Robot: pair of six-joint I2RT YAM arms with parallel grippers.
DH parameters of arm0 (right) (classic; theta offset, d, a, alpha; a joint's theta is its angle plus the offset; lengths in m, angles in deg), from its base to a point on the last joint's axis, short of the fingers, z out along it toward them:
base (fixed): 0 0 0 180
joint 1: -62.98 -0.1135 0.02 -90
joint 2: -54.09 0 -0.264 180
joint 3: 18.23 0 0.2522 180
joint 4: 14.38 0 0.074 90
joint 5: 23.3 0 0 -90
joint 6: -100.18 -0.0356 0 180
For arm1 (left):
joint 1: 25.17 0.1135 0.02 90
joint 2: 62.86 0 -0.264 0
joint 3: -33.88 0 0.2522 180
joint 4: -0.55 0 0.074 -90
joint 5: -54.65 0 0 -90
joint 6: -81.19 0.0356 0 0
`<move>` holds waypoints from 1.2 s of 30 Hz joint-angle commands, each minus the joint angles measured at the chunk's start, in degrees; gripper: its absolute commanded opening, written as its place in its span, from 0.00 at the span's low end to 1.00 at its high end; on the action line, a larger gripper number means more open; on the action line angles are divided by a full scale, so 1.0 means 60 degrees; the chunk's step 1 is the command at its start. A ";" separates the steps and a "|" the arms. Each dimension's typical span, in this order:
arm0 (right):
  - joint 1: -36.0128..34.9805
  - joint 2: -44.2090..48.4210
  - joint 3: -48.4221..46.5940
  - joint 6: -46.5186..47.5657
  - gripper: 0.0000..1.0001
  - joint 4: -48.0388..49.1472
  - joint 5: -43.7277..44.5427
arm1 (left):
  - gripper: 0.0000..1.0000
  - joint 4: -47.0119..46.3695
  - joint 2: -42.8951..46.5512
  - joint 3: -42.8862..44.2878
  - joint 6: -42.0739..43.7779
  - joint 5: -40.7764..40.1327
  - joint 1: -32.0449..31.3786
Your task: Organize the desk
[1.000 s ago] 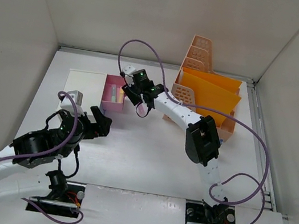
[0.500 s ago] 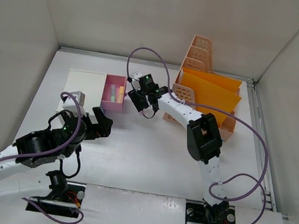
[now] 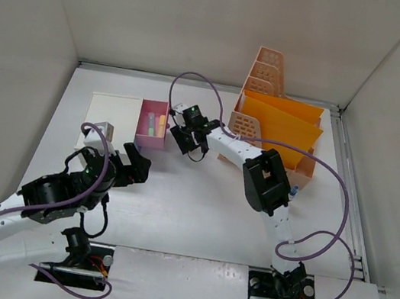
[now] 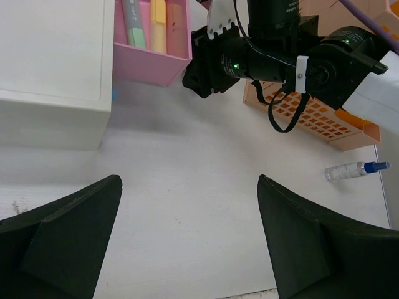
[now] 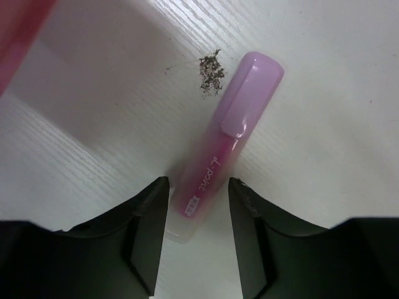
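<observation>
A pink highlighter (image 5: 224,143) lies flat on the white desk (image 3: 189,210), beside a speck of dark grit. My right gripper (image 5: 198,182) is low over it, its jaws open on either side of the highlighter's barrel, with a gap showing on the right side. In the top view the right gripper (image 3: 187,146) is just right of the pink drawer (image 3: 150,131), and the highlighter is hidden under it. My left gripper (image 4: 190,205) is wide open and empty above bare desk; in the top view it (image 3: 135,163) is in front of the white drawer unit (image 3: 113,113).
The pink drawer (image 4: 149,59) holds green, yellow and orange highlighters. An orange mesh file holder (image 3: 274,124) with yellow folders stands at the back right. A small bottle with a blue cap (image 4: 352,169) lies in front of it.
My right gripper has moved down to the desk beside the pink drawer. The left arm has barely moved.
</observation>
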 commanded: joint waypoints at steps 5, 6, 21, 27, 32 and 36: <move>0.0159 -0.0007 0.0074 -0.0091 0.05 0.0123 0.0369 | 0.86 -0.0188 -0.0169 0.0323 -0.0115 -0.0116 -0.0062; 0.0203 0.0052 0.0234 -0.0076 0.00 0.0123 0.0355 | 0.86 -0.0189 -0.0198 0.0323 -0.0115 -0.0101 -0.0062; 0.0307 0.3011 -0.0116 0.1008 0.00 0.0167 0.0238 | 0.86 -0.0848 -0.0447 0.0264 0.0164 0.0074 -0.0062; -0.0089 0.3627 -0.0569 0.0774 0.00 0.0226 0.0209 | 0.86 -0.0921 -0.0345 0.0294 0.0252 -0.0013 -0.0062; -0.0484 0.3423 -0.1329 0.0013 0.00 0.0255 -0.1064 | 0.86 -0.0863 -0.0315 0.0367 0.0296 -0.0101 -0.0062; -0.0748 0.2547 -0.2018 -0.1711 0.00 0.0387 -0.1578 | 0.86 -0.0688 -0.0228 0.0426 0.0237 -0.0131 -0.0062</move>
